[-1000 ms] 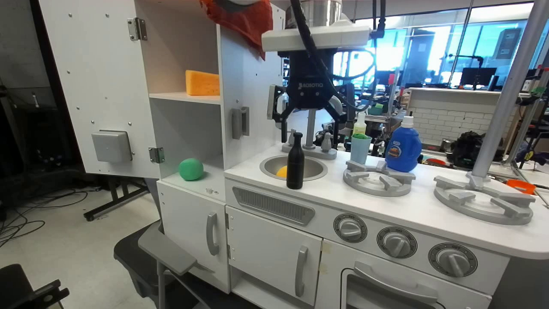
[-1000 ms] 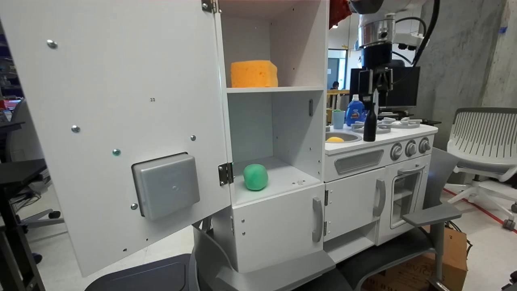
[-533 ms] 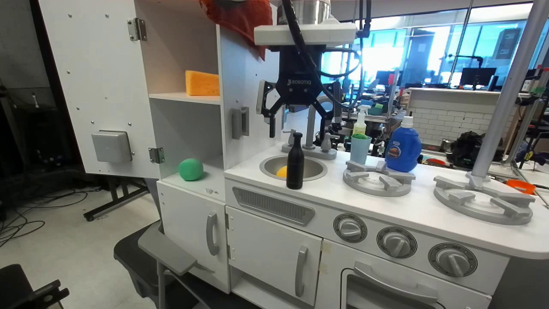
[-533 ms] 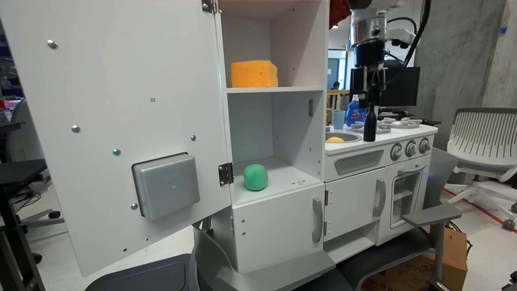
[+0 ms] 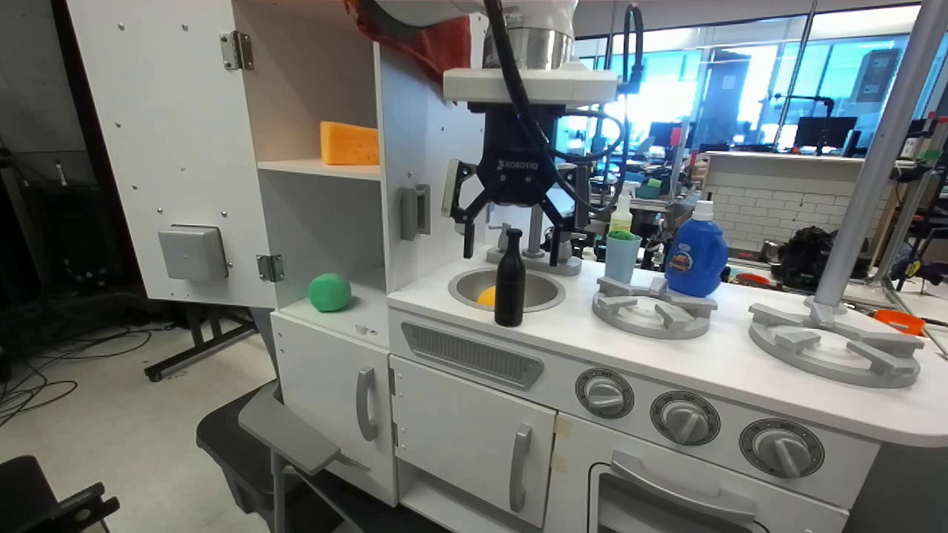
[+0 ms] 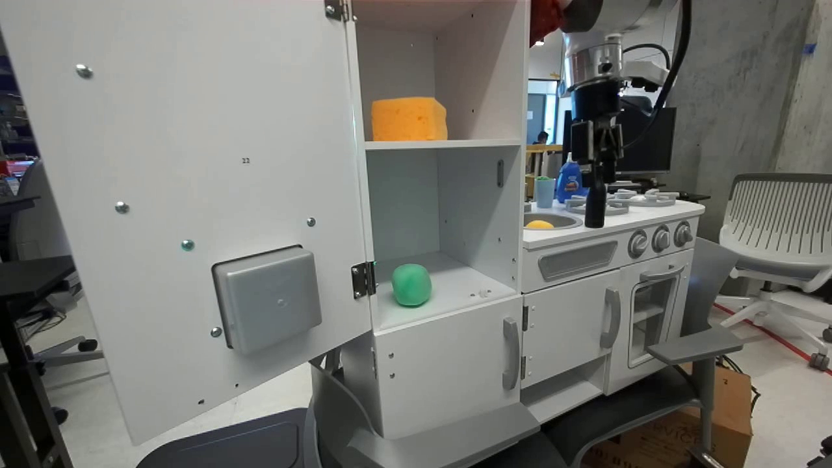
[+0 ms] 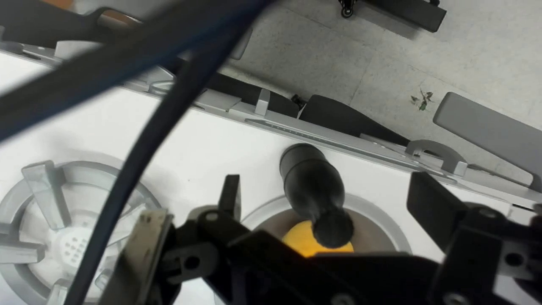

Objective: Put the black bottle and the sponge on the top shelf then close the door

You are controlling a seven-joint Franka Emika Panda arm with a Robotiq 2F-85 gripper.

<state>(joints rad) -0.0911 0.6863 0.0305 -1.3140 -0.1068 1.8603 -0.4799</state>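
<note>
Wide-spread gripper [image 5: 511, 259] hangs near upright black bottle [image 5: 509, 292]
Yellow ball [image 7: 300, 238] lies in the sink [image 5: 545, 293]; the door [image 6: 195, 130] stands open

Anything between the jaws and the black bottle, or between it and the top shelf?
Nothing visible between the open jaws and the black bottle. Between bottle and top shelf: the cupboard's side wall. The door hangs open; an orange block takes up part of the shelf.

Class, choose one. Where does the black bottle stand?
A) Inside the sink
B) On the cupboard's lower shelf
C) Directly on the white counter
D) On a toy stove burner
C: in the wrist view, the black bottle has its base on the white counter, outside the sink.
</note>
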